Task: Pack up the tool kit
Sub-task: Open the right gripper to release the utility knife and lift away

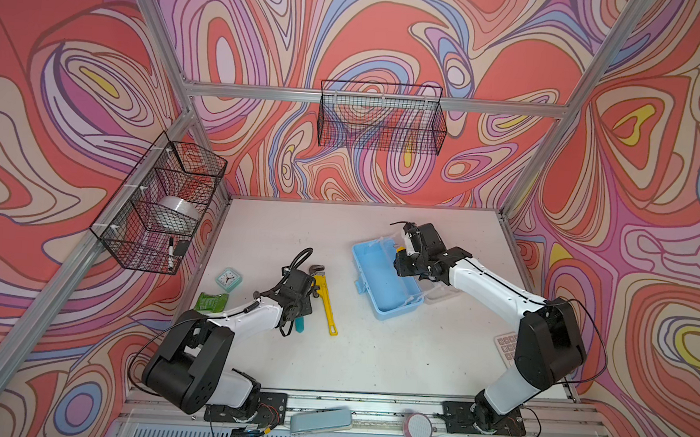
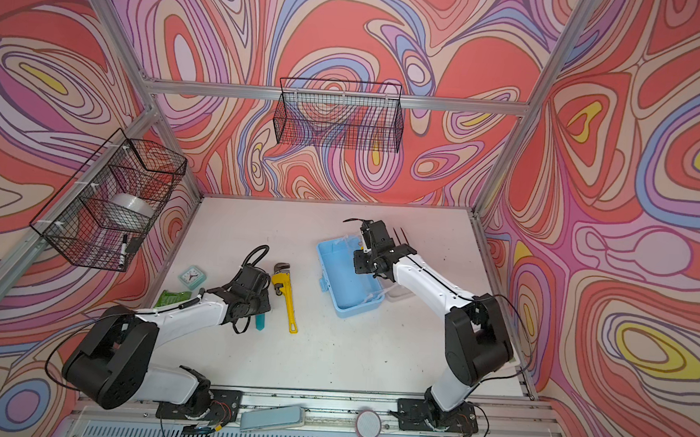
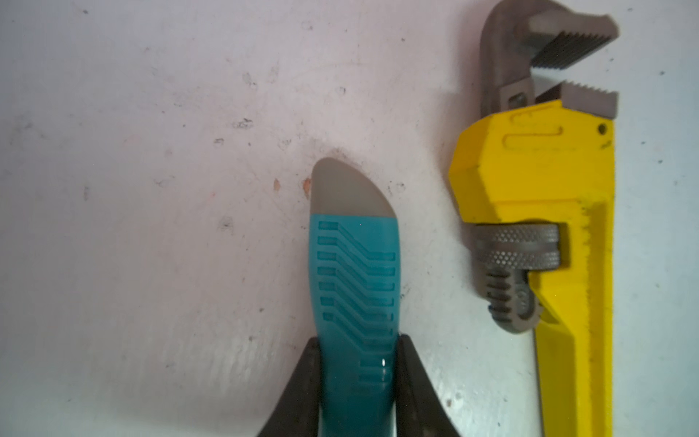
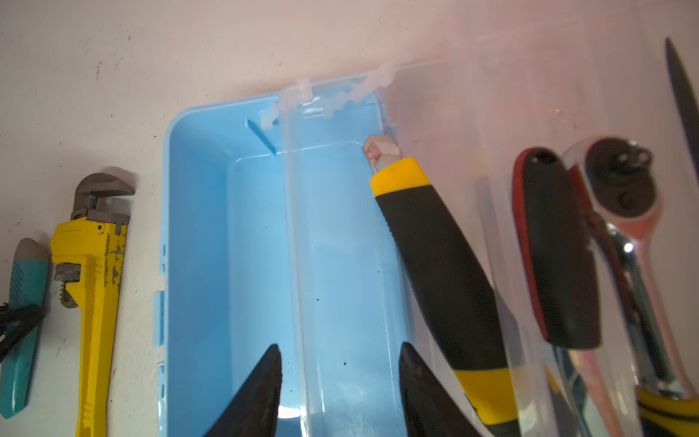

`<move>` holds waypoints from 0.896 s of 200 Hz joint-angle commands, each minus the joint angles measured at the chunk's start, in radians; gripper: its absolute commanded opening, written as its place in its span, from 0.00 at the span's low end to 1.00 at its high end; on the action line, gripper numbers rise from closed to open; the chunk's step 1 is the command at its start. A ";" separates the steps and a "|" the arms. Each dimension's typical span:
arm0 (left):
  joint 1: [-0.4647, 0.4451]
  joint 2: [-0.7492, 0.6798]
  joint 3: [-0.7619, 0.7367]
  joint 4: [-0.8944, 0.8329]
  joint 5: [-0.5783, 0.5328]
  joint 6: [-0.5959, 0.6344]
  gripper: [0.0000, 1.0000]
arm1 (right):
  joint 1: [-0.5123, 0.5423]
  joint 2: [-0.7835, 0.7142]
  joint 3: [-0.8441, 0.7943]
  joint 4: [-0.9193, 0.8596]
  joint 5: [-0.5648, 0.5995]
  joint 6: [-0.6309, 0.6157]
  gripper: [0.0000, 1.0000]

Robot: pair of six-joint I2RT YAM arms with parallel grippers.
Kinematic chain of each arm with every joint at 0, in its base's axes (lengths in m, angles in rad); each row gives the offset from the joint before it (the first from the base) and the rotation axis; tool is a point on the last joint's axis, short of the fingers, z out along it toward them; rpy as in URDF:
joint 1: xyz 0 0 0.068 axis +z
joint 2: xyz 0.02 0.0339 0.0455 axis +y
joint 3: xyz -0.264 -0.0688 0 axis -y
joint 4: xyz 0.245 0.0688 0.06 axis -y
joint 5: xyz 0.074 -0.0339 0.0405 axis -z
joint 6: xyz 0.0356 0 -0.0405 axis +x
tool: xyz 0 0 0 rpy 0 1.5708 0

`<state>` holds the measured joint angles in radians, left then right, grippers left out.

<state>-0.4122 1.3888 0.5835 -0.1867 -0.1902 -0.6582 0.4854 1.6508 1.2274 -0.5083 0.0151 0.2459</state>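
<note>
Left pincer [image 3: 357, 363] clamps teal tool [image 3: 353, 265].

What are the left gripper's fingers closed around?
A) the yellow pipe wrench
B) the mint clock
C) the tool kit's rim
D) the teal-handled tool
D: in the left wrist view the left gripper has its fingers pressed against both sides of the teal-handled tool, while the yellow pipe wrench lies untouched beside it.
</note>
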 commanded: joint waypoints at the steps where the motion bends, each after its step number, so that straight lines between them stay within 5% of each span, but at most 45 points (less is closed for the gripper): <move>1: 0.003 -0.051 -0.015 -0.033 -0.001 -0.022 0.16 | 0.013 -0.039 -0.034 0.032 -0.031 0.023 0.52; 179: 0.000 -0.381 -0.102 -0.120 0.043 -0.092 0.12 | 0.218 -0.004 -0.103 0.116 -0.079 0.137 0.53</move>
<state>-0.4122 1.0382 0.5117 -0.2581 -0.1497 -0.7307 0.6712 1.6070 1.1370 -0.4133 -0.0441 0.3450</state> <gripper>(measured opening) 0.273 0.527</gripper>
